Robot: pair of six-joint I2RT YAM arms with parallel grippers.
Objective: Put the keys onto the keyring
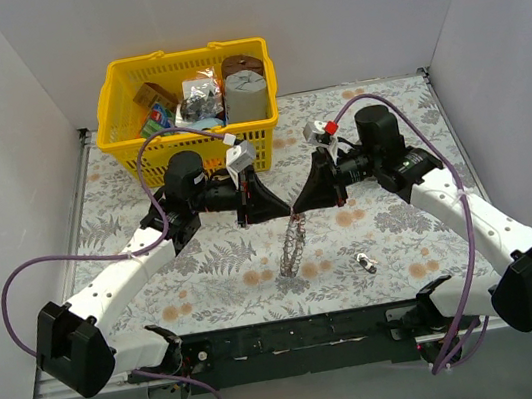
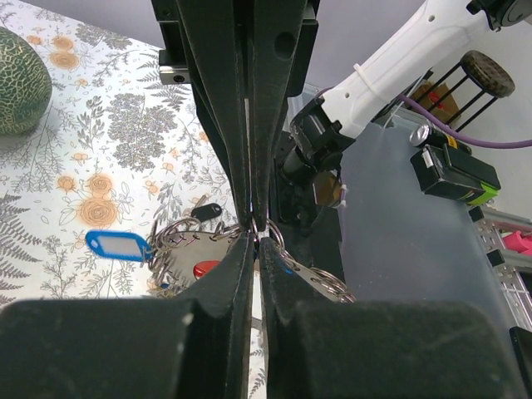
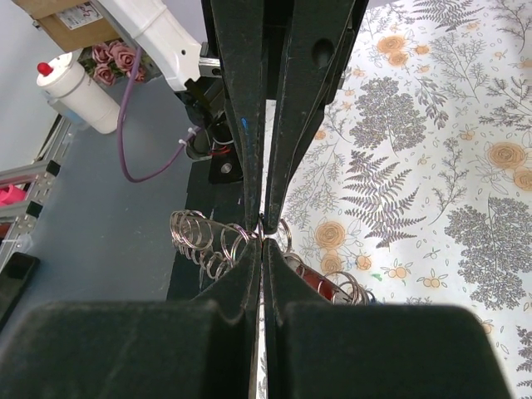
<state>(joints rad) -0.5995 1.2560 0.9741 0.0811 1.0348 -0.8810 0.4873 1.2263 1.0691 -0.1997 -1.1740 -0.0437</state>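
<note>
left claw [image 2: 254,235] pinched tight on keyring [image 1: 292,246] | right claw [image 3: 263,233] likewise | keyring hangs long-axis-down beneath both claws | loose key [image 1: 365,263] on bench [image 1: 208,280], right of keyring; right arm nearer

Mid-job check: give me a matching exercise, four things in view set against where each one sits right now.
Things:
1 yellow basket
2 keyring
3 small loose metal piece
4 round green lump

Places:
A lying on the cloth near the right arm
B at the far edge of the cloth
C gripped by the left pincer and the right pincer, both shut
D on the cloth, seen only by the left wrist camera

Pairs: 1-B, 2-C, 3-A, 4-D
</note>
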